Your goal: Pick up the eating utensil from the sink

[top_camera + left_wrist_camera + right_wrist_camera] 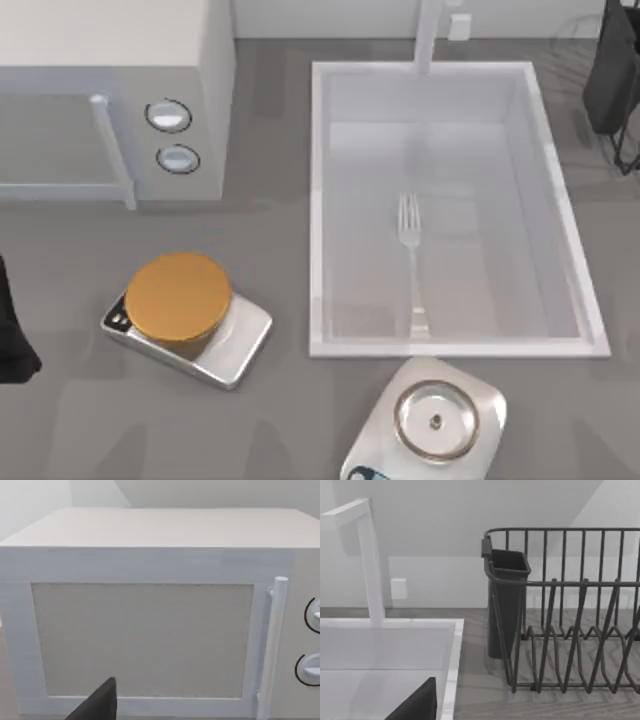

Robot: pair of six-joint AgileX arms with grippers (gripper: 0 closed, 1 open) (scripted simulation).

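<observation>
The slim silver-white fork (pixel 410 262) lay flat on the bottom of the large white rectangular sink (pixel 318 210), tines toward the faucet. Whether either claw was apart or together, I could not tell. I judged a straight descent onto the handle best.
</observation>
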